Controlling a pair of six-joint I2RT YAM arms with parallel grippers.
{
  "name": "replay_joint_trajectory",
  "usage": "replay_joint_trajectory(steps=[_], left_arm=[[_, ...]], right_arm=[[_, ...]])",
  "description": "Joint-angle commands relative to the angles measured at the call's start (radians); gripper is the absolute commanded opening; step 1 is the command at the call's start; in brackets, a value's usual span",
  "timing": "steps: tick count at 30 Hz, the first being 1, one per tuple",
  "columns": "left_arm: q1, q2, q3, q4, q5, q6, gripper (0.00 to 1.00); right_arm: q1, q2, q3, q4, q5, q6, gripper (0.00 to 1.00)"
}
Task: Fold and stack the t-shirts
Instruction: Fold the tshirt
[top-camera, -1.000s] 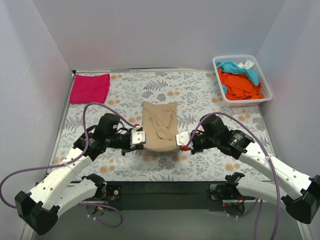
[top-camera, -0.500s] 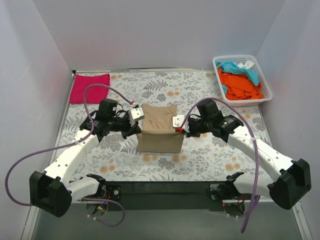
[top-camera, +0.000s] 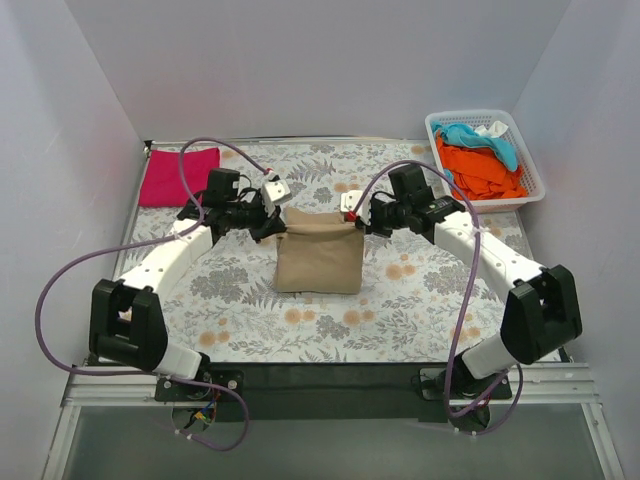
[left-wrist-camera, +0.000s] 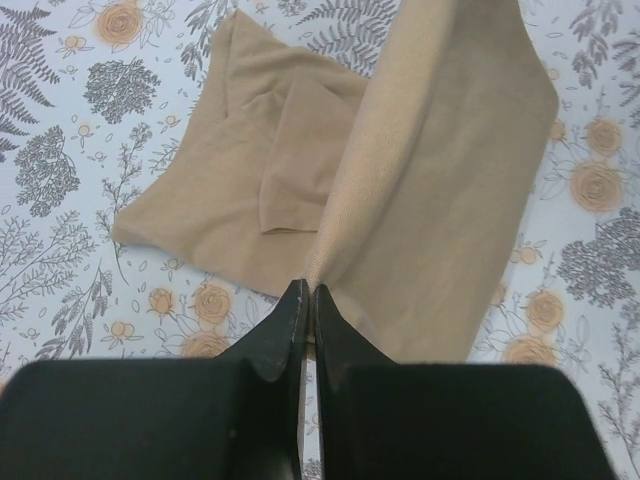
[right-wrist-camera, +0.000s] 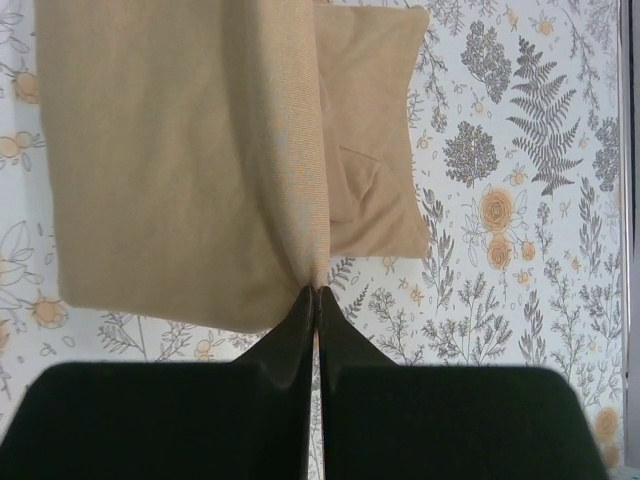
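We see the left gripper (left-wrist-camera: 307, 290) and the right gripper (right-wrist-camera: 316, 292) each pinched tight on one side of the soft tan cotton t-shirt (top-camera: 318, 255), holding that edge lifted over the middle of the floral-patterned table (top-camera: 420, 300) (the rest lies flat beneath). A folded magenta-pink cotton t-shirt (top-camera: 180, 176) lies at the far left corner.

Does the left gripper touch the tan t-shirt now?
Touching. The left wrist view shows the left gripper shut on a fold of the tan t-shirt.
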Motion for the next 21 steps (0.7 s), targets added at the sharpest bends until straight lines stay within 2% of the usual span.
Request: replay_joint_trajectory(steps=[1, 9, 21], left_arm=[[0.016, 0.051, 0.057, 0.101, -0.018, 0.0, 0.0], [0.032, 0.23, 0.137, 0.211, -0.05, -0.044, 0.0], [0.045, 0.399, 0.199, 0.303, -0.146, -0.054, 0.0]], right_arm=[[-0.025, 0.055, 0.07, 0.062, -0.023, -0.023, 0.01], [-0.076, 0.228, 0.16, 0.121, -0.017, -0.032, 0.01], [-0.104, 0.432, 0.256, 0.21, 0.015, 0.014, 0.01]])
